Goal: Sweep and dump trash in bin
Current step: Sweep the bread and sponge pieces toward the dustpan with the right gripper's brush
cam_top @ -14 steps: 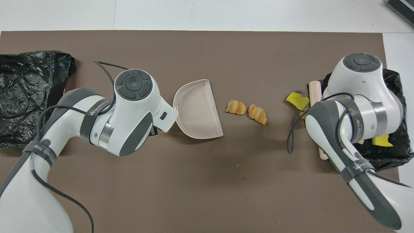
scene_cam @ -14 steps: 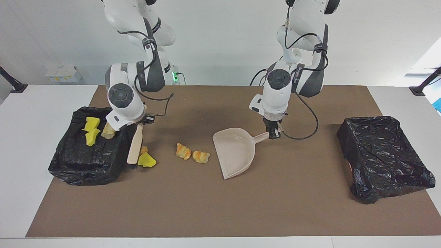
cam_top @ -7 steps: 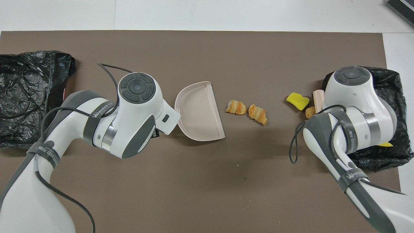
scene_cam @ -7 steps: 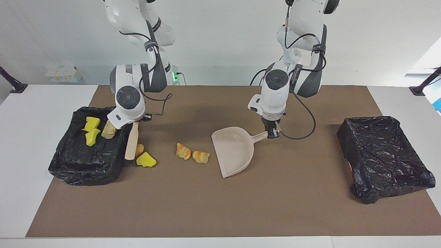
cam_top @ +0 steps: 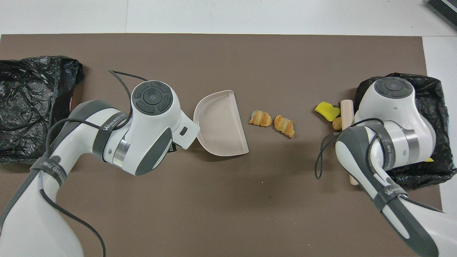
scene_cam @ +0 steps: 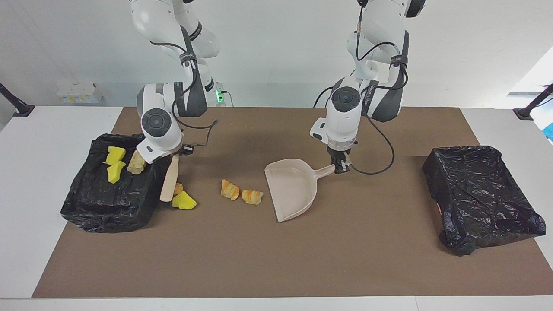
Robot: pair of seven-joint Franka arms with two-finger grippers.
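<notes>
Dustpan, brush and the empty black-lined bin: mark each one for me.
dustpan (scene_cam: 290,190), facing view, on the floor of its scoop
brush (scene_cam: 169,183), facing view, on its beige back below the handle
empty bin (scene_cam: 481,196), facing view, on the black liner inside

Seven trash scraps (scene_cam: 183,201) are counted: three yellow sponges (scene_cam: 115,154) and four bread lumps (scene_cam: 230,189). Two black bins (scene_cam: 479,194) are seen, one dustpan (scene_cam: 290,190), one brush (scene_cam: 169,180), and two arms.
</notes>
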